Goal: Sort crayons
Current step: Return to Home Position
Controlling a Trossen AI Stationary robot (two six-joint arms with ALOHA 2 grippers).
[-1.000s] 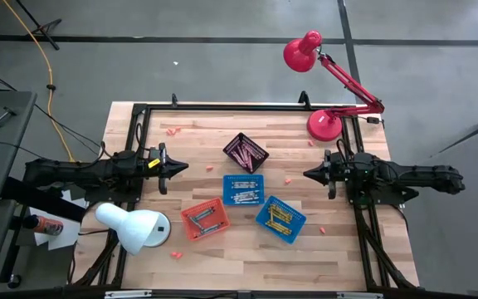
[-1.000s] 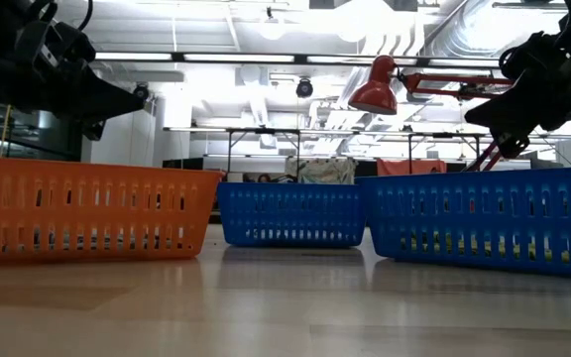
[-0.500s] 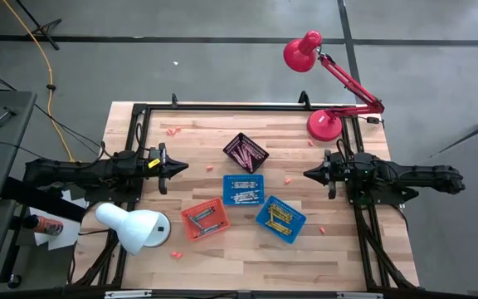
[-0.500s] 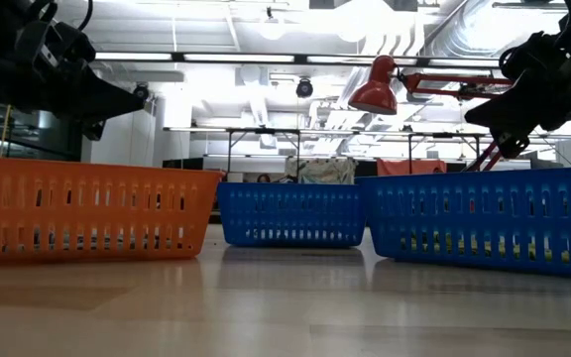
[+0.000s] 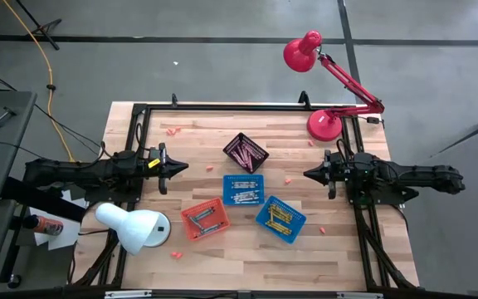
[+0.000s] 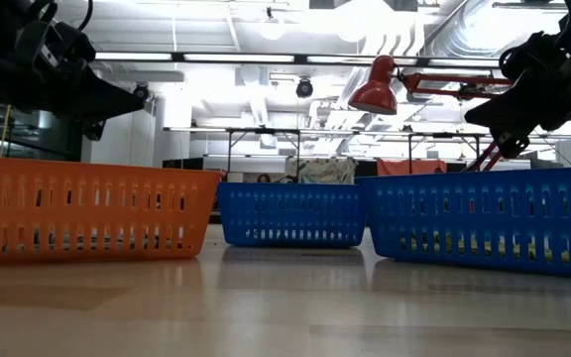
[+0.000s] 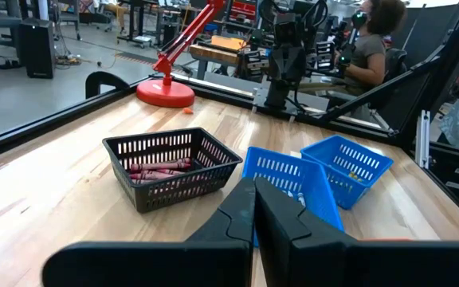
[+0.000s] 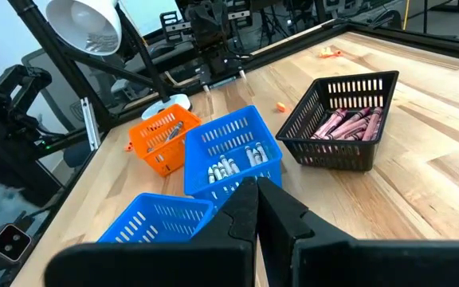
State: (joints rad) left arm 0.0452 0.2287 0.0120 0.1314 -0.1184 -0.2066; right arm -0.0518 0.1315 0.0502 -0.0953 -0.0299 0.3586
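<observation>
Both sit pinched closed and empty, your left gripper point(image 5: 178, 167) and right gripper point(image 5: 308, 174), at opposite sides of the plank table point(image 5: 247, 257). Pink crayons point(image 8: 345, 123) lie in the black basket point(image 8: 333, 155), with a workshop beyond.

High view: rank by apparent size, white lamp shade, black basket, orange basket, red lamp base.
1. white lamp shade, though it is raised off the table, nearer the camera.
2. orange basket.
3. black basket.
4. red lamp base.
</observation>
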